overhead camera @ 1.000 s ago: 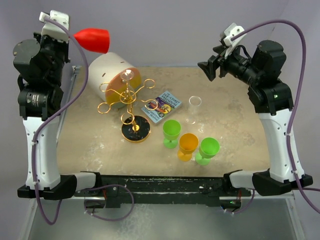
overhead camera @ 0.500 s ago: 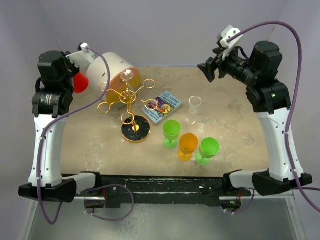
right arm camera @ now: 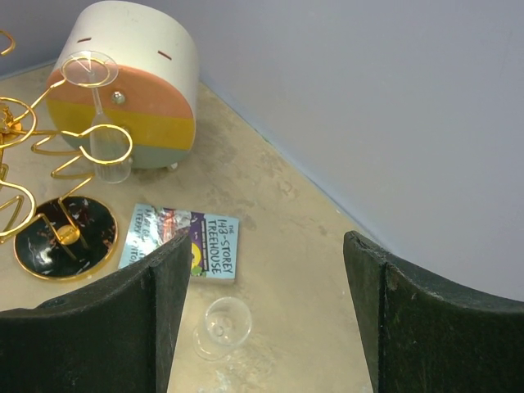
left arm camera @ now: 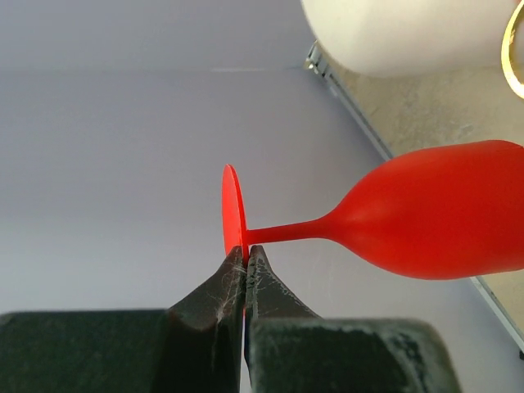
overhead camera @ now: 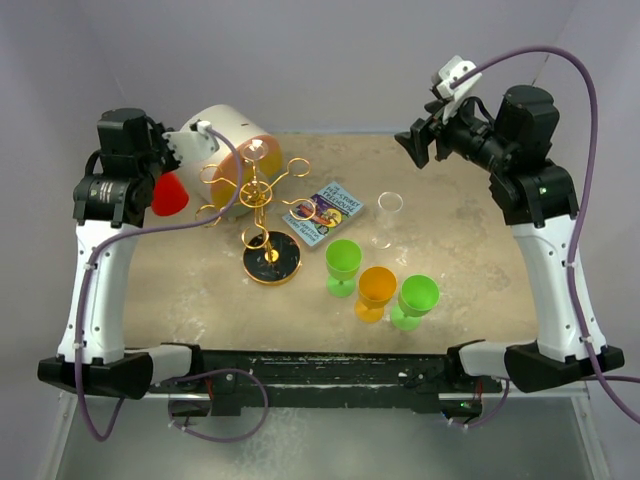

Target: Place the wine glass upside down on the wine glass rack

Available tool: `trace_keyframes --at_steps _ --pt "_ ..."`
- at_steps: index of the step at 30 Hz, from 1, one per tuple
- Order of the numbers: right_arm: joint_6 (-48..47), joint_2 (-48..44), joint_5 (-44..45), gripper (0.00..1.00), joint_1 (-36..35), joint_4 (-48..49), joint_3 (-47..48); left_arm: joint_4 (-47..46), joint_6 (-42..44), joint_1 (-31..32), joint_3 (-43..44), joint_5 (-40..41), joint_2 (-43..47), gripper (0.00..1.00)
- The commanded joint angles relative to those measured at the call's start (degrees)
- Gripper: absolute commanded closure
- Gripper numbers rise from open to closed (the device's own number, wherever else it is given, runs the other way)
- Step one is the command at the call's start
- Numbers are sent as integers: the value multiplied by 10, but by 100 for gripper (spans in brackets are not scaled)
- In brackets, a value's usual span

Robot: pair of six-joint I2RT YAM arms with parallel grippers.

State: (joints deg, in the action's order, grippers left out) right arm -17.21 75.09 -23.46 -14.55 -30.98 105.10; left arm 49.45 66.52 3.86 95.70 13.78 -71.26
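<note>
My left gripper is shut on the thin foot of a red wine glass, which lies sideways with its bowl to the right. In the top view the red glass hangs at my left gripper, just left of the gold wire wine glass rack. A clear glass hangs upside down on the rack. My right gripper is open and empty, high above the table's back right.
A big white cylinder lies behind the rack. A book and an upright clear glass sit right of the rack. Two green glasses and an orange glass stand near the front.
My left arm has come down and turned with the red glass, staying at the back left beside the rack. The right arm has barely moved.
</note>
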Motion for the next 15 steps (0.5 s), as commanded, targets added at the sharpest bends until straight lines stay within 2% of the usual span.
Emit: trace_keyframes --at_steps 1,15 --pt "-6 -22 -11 23 6 17 0 -1 31 22 -2 -47 -15 100" --pt "-1 -29 -30 23 21 22 -11 1 41 65 9 -121 -54 100"
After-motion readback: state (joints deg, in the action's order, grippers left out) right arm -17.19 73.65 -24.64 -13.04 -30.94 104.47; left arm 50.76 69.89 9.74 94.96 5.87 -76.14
